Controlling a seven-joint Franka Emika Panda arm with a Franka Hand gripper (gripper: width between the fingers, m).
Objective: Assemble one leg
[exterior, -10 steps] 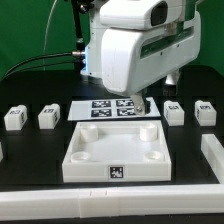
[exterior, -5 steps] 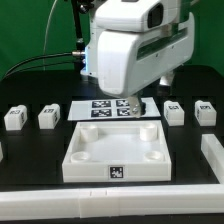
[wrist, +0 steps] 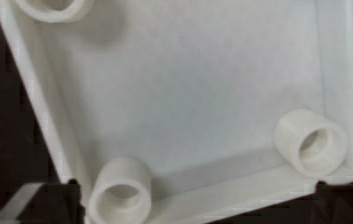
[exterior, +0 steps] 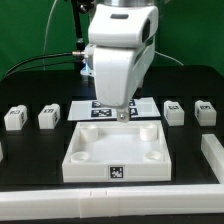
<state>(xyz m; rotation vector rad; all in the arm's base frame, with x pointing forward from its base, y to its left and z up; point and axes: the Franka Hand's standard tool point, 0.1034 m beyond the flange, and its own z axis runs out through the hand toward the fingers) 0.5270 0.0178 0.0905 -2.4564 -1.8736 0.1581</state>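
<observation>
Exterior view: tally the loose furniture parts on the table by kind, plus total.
Legs: 4
Panel: 1
Total: 5

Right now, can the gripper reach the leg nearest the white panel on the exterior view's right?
Probably yes: that leg stands alone with nothing over it, and the open gripper hangs above the white panel's back edge, nothing between them.
</observation>
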